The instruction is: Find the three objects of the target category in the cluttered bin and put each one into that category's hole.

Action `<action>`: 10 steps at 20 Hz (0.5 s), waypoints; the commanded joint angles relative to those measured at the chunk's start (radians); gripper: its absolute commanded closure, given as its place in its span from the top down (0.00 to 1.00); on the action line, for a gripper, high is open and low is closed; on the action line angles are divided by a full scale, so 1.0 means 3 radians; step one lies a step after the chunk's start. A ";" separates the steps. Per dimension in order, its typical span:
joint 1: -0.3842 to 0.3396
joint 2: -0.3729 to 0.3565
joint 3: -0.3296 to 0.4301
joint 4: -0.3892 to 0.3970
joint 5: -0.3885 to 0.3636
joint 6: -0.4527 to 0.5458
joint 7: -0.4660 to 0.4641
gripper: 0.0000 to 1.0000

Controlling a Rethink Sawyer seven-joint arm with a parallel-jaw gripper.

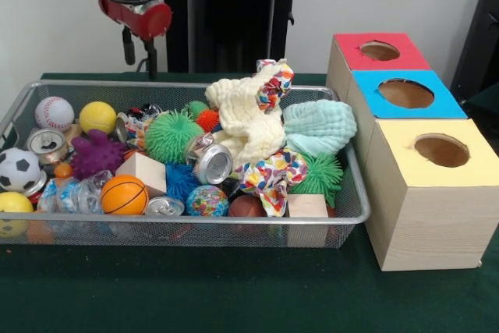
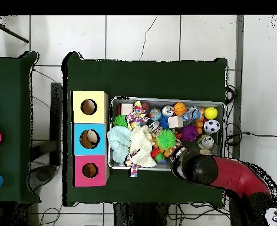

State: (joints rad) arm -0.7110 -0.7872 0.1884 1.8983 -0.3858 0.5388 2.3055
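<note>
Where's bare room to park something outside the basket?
Free: the green cloth in front of the wire basket, and the strip behind it toward the pedestal. Crowded: the basket itself, piled edge to edge, and the side where the three boxes stand close against it.
</note>
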 commanded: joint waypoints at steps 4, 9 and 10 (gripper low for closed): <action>0.0049 0.0550 0.0300 -0.0232 -0.0286 -0.0652 -0.0201 1.00; 0.0182 0.0757 0.0094 -0.0354 -0.0476 -0.1069 -0.0030 1.00; 0.0214 0.0774 0.0046 -0.0372 -0.0503 -0.1138 0.0009 1.00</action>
State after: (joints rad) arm -0.6890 -0.6578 0.1963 1.8746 -0.4523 0.3146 2.3055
